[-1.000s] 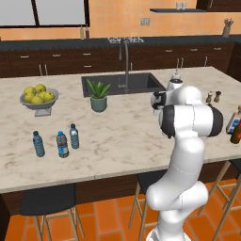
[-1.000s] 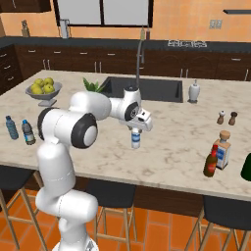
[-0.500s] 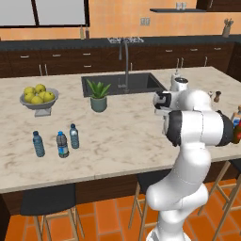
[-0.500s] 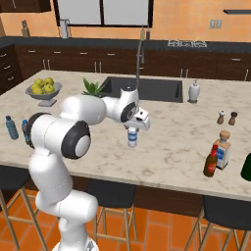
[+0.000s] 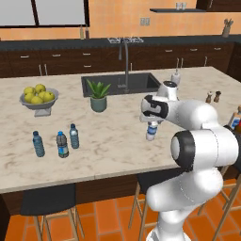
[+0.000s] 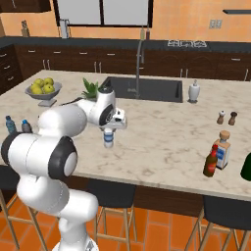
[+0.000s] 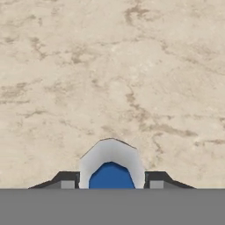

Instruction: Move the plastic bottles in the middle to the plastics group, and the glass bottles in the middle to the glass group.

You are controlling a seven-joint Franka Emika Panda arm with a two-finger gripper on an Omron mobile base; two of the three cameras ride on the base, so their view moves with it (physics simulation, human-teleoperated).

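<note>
My gripper (image 5: 151, 124) (image 6: 109, 131) (image 7: 112, 179) is shut on the top of a clear plastic bottle (image 5: 151, 132) (image 6: 108, 140) (image 7: 112, 165), which hangs upright just over the middle of the marble counter. At the counter's left end stands the plastics group: a teal-blue bottle (image 5: 38, 144) and a dark grey bottle (image 5: 61, 145), with a clear bluish bottle (image 5: 74, 136) beside them. Near the right end, the brown glass bottle (image 6: 211, 161) with a red neck stands next to the pale labelled bottle (image 6: 223, 150) of the glass group.
A bowl of yellow fruit (image 5: 38, 96), a potted plant (image 5: 98, 96) and the sink (image 5: 120, 84) with its faucet sit behind the bottle's path. Salt and pepper shakers (image 6: 227, 118), a soap dispenser (image 6: 194, 91) and a green bottle (image 6: 246, 167) stand to the right.
The arm has swung left along the counter, carrying the clear bottle with it. The jaws have stayed shut on the bottle.
</note>
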